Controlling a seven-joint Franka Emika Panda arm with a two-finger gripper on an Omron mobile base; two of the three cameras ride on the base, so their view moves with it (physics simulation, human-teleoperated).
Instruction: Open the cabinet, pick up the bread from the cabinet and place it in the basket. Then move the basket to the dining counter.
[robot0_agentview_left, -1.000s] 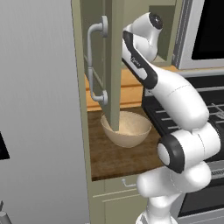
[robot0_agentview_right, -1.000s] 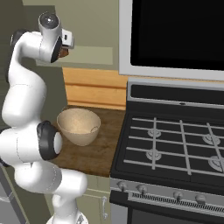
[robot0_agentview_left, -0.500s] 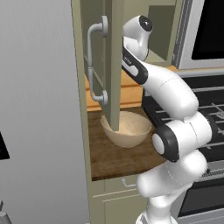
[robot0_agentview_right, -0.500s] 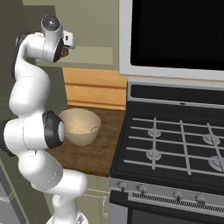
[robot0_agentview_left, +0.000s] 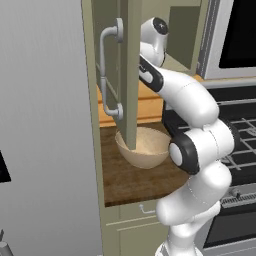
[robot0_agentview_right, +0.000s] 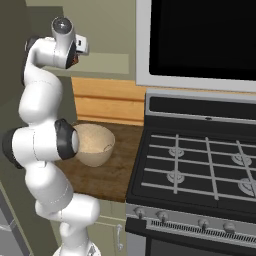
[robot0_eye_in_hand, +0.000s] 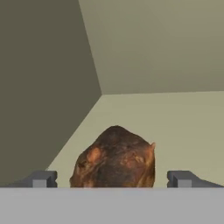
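Sage-green panelling makes up the cabinet (robot0_agentview_left: 130, 70), the largest thing in play: its door stands swung out edge-on toward the base, the long silver handle (robot0_agentview_left: 107, 75) on its outer face, and the white arm reaches past the door into the open interior. Below it runs the dark wood bench (robot0_agentview_left: 135, 177), with the black stove (robot0_agentview_right: 200, 160) just beside it on the right. On the bench, under the open door, sits the round tan basket (robot0_agentview_right: 95, 145), upright and with nothing in it as far as the right base view shows. Smallest is the bread (robot0_eye_in_hand: 114, 159), a dark brown crusty loaf lying on the pale cabinet shelf (robot0_eye_in_hand: 175, 127) near the back corner, seen from the hand camera between the two fingertips. The tool (robot0_eye_in_hand: 111, 179) is released, its jaws spread wide with one tip on each side of the loaf and clear space at both flanks; nothing is grasped yet. By my reading the step in hand is the final approach before the grip. The risks from here: closing too early would pinch only the near end of the rounded, uneven crust, so the loaf could squirt free or roll deeper into the corner; pushing in too far could shove it against the back wall; and on the way out the arm could catch the door's edge.
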